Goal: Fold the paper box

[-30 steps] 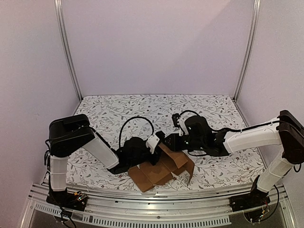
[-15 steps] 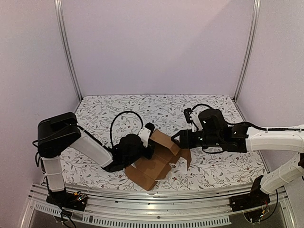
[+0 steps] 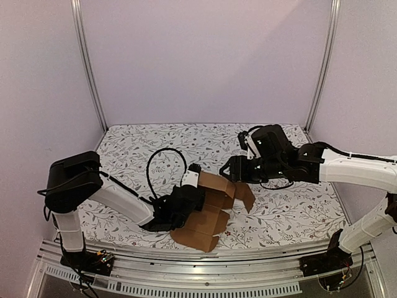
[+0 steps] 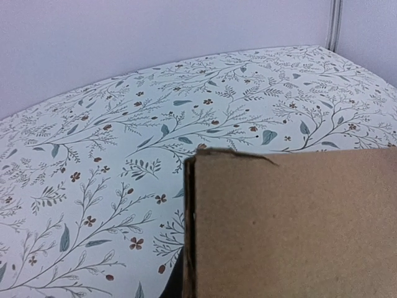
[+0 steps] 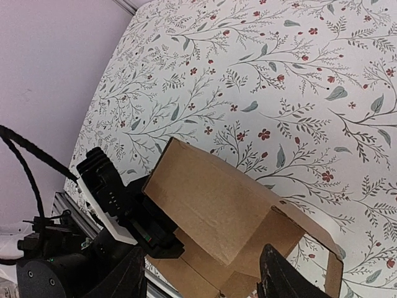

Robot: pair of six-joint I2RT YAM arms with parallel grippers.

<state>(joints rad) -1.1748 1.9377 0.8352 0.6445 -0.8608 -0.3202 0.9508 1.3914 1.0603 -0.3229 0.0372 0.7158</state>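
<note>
Paper box (image 3: 208,214), partly folded, is touched by left end effector (image 3: 189,197); its grip cannot be told. Right end effector (image 5: 203,264) is held spread above box. Risk, as judged: unpinned panels sprung open, box shoved off near desk (image 3: 279,217) edge.

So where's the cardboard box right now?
In the top view the cardboard box sits near the front edge of the table, about centre, with the left gripper against its left side and the open right gripper just beyond its far side.
</note>
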